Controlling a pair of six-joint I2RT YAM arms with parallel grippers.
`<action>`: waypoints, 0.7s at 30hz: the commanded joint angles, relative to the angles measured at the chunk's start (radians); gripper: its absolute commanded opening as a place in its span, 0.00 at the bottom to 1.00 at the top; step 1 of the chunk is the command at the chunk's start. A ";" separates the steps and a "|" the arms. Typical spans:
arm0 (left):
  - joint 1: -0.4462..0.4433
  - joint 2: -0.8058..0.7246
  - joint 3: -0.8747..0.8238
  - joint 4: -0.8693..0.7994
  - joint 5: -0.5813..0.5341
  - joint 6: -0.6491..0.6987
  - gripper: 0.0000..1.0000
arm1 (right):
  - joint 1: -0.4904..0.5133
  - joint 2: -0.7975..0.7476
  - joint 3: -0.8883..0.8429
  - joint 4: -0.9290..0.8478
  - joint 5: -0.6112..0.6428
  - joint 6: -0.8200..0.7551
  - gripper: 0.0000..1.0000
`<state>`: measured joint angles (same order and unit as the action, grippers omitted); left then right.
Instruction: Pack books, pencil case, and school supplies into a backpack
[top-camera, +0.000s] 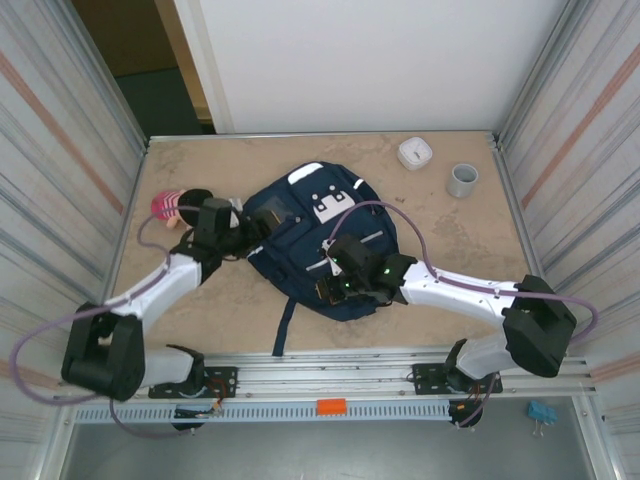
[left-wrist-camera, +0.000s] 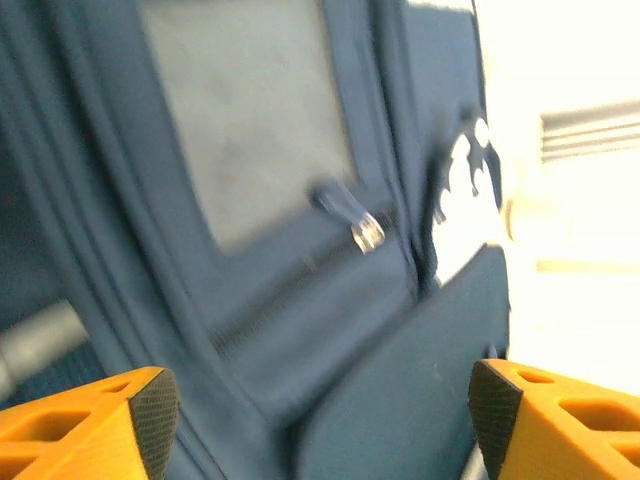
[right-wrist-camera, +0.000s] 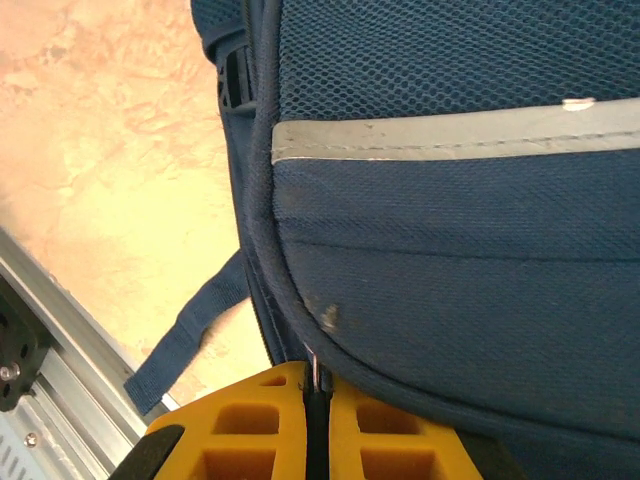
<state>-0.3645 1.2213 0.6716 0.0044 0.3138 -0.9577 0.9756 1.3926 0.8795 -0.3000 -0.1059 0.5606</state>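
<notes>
The right end effector (right-wrist-camera: 315, 388) is pinched together on a thin metal tab (right-wrist-camera: 313, 362) at the bottom seam of the backpack (right-wrist-camera: 450, 280). The left end effector (left-wrist-camera: 320, 400) hangs apart over the front pocket. The backpack lies mid-table (top-camera: 460, 225). I'd pull steadily along the seam while the left braces the fabric.

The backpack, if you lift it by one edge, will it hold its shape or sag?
Probably sags: the backpack is soft mesh fabric, lying flattish and creased. Its loose strap would likely dangle and drag. It seems unlikely to slide easily on the matte table.
</notes>
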 joint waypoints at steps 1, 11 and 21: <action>-0.097 -0.113 -0.082 -0.004 0.006 -0.145 0.77 | -0.002 0.008 0.040 0.034 -0.019 -0.028 0.00; -0.303 -0.104 -0.173 0.231 -0.065 -0.352 0.62 | -0.008 -0.003 0.031 0.038 -0.033 -0.037 0.00; -0.324 0.124 -0.156 0.438 0.005 -0.402 0.24 | -0.019 -0.052 0.011 0.020 -0.025 -0.047 0.00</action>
<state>-0.6895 1.3151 0.4988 0.3531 0.2947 -1.3533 0.9600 1.3895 0.8825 -0.2996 -0.1116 0.5407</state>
